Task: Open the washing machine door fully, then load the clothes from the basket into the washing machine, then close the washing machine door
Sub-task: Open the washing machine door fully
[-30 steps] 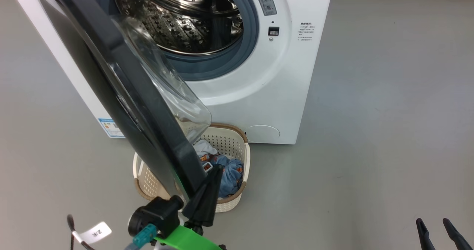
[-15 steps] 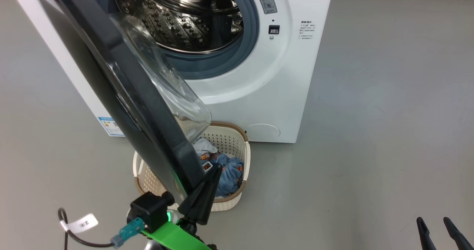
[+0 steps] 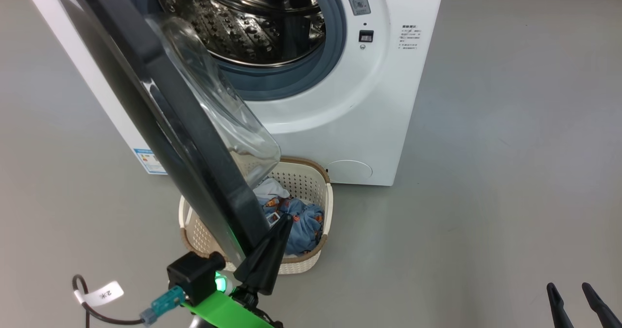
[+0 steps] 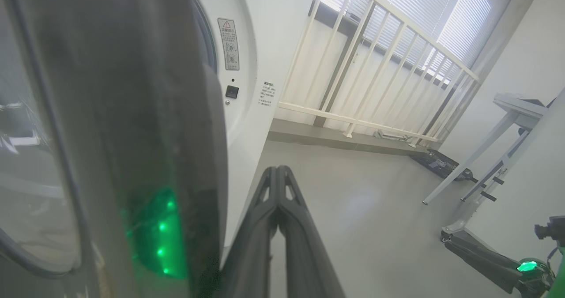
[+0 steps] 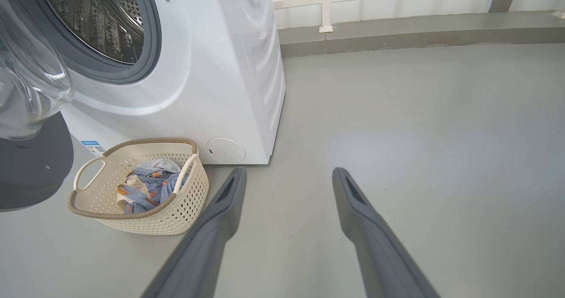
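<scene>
The washing machine (image 3: 350, 124) stands with its steel drum (image 3: 243, 22) exposed. The washing machine door (image 3: 204, 182) is swung out toward me, its glass bowl (image 3: 218, 109) facing the drum. My left gripper (image 3: 285, 221) is shut with nothing between its fingers, which lie along the inner side of the door's lower black rim (image 4: 132, 134). Under the door sits the basket (image 3: 301, 265) on the floor, holding the clothes (image 3: 303, 226) in a blue and cream heap. My right gripper (image 3: 573, 301) hangs open and empty at the lower right, well away from the basket (image 5: 132, 218) and clothes (image 5: 148, 185).
Bare grey floor spreads to the machine's right. A white railing (image 4: 362, 68) on a low kerb runs behind the machine, and a white frame on slanted legs (image 4: 485, 156) stands further right. The door overhangs the basket's left half.
The head view has shifted a little, so the machine sits slightly further right. My left wrist has swung slightly left while its fingertips stay at the door's rim. The right gripper is unchanged.
</scene>
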You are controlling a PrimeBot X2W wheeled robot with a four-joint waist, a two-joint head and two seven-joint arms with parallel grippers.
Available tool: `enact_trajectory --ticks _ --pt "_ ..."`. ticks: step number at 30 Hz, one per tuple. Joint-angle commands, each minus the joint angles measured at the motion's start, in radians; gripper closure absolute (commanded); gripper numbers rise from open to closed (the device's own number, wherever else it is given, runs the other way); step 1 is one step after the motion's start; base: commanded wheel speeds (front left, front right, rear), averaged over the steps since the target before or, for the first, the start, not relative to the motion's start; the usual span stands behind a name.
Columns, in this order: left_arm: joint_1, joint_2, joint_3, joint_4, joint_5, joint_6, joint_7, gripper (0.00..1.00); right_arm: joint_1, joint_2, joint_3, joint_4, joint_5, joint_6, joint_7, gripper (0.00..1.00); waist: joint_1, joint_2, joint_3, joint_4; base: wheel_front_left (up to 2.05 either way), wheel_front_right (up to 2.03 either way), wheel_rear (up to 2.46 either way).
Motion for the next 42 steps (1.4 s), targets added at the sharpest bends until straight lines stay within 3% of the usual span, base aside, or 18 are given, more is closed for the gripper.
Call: enact_trajectory --ticks 1,21,42 --pt "-0.017 0.022 0.072 -0.014 0.005 0.013 -0.006 1.0 -0.021 -0.026 0.015 -0.025 -0.008 0.003 -0.012 0.0 0.0 0.0 0.001 0.003 0.0 0.0 0.0" --pt "0.08 0.022 0.12 -0.092 0.041 0.046 -0.006 1.0 -0.021 -0.031 0.014 -0.033 -0.009 0.003 -0.012 0.0 0.0 0.0 0.013 0.045 0.0 0.0 0.0" --pt "0.168 0.022 0.161 -0.207 0.08 0.132 -0.006 1.0 -0.042 -0.039 0.026 -0.041 -0.008 0.003 -0.012 0.0 0.0 0.0 0.05 0.095 0.0 0.0 0.0"
